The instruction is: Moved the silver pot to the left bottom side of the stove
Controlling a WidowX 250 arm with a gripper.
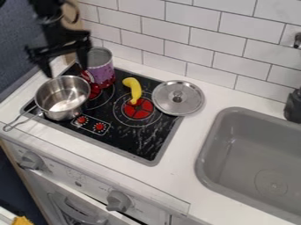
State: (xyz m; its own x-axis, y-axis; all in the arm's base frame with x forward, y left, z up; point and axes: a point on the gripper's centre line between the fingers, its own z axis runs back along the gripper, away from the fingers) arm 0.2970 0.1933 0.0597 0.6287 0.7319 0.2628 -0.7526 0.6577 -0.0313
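Note:
The black gripper point(66, 70) hangs at the upper left, open, with its two fingers spread wide above the far rim of the silver pot. Below it, the silver pot point(62, 97) stands upright on the left part of the black stove point(130, 139), beside the red control dials. Its wire handle points down and left over the stove's edge onto the white counter. Nothing is visible between the fingers, and the pot looks empty.
A purple can point(101, 70) stands behind the pot at the right finger. A yellow banana-shaped object point(134, 89) lies on the stove's middle. Farther right are a silver lid point(189, 100) and the grey sink point(226, 132); a tiled wall point(203, 43) rises behind.

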